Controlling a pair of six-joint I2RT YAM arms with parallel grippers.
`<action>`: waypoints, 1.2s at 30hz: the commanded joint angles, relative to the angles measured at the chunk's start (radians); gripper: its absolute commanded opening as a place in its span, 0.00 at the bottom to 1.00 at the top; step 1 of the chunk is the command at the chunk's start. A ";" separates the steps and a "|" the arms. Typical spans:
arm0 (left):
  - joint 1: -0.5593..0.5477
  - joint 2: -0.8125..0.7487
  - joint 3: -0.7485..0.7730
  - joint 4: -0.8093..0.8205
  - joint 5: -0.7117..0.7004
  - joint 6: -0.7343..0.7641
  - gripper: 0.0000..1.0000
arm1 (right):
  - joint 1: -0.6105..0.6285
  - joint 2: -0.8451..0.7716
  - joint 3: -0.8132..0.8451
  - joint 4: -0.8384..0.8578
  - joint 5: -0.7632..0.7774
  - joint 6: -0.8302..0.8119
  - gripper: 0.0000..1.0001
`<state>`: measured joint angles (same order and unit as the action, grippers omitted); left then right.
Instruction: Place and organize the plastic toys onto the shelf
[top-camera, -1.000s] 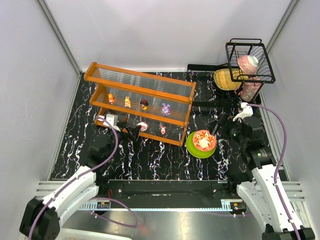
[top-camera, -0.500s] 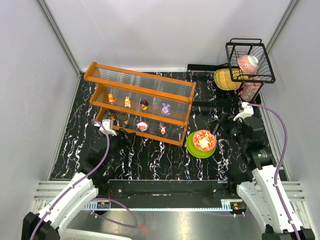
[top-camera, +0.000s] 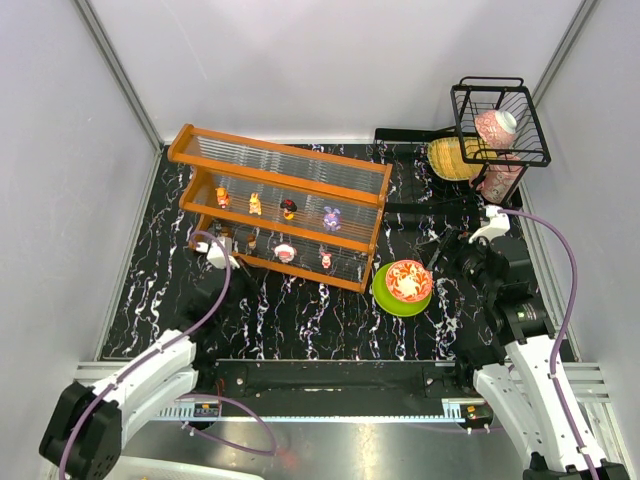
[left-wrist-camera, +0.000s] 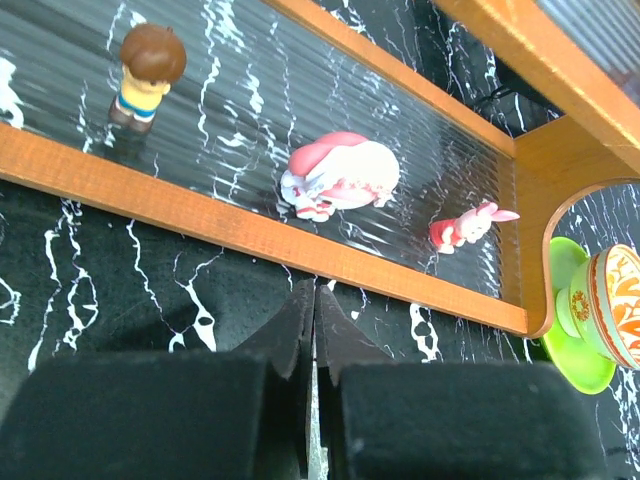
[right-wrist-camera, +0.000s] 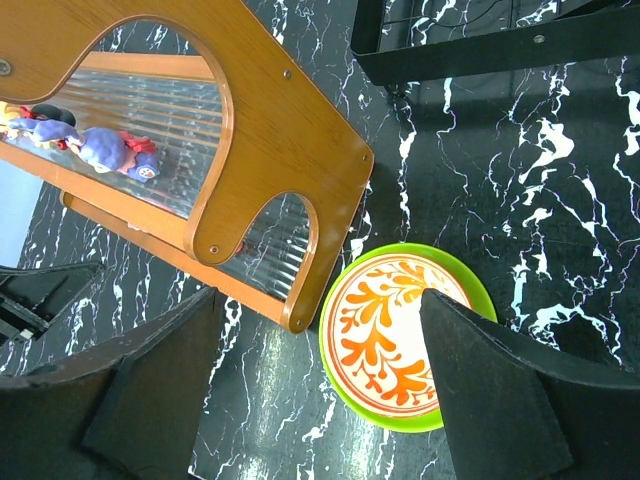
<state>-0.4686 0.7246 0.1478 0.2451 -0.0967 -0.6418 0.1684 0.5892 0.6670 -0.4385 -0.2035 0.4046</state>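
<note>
The left gripper (left-wrist-camera: 313, 300) is seen pressed together on nothing before the orange shelf (left-wrist-camera: 200, 215), on whose lower tier a brown-haired figurine (left-wrist-camera: 145, 80), a pink-and-white figurine (left-wrist-camera: 340, 175) and a pink rabbit (left-wrist-camera: 465, 228) are set, while the right gripper (right-wrist-camera: 318, 300) is held spread above the patterned bowl (right-wrist-camera: 395, 340).

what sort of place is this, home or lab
Probably a robot lab test cell: bare grey walls box in a marbled table, a left arm and right arm are bolted at its near edge, and a toy shelf sits as a prop.

bowl (top-camera: 408, 281) on green plate (top-camera: 384, 299) | wire basket (top-camera: 487, 85) far right | marbled table (top-camera: 300, 320)
</note>
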 joint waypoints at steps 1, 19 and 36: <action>0.005 0.065 -0.031 0.207 0.017 -0.085 0.00 | -0.004 -0.009 -0.004 0.026 -0.013 -0.006 0.86; 0.005 0.282 0.001 0.347 -0.032 -0.145 0.00 | -0.004 -0.008 -0.017 0.043 -0.010 -0.004 0.87; 0.004 0.464 0.082 0.438 -0.017 -0.159 0.00 | -0.004 -0.011 -0.018 0.046 -0.004 -0.006 0.88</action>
<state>-0.4686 1.1549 0.1814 0.5900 -0.1081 -0.7914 0.1680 0.5873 0.6506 -0.4370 -0.2035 0.4046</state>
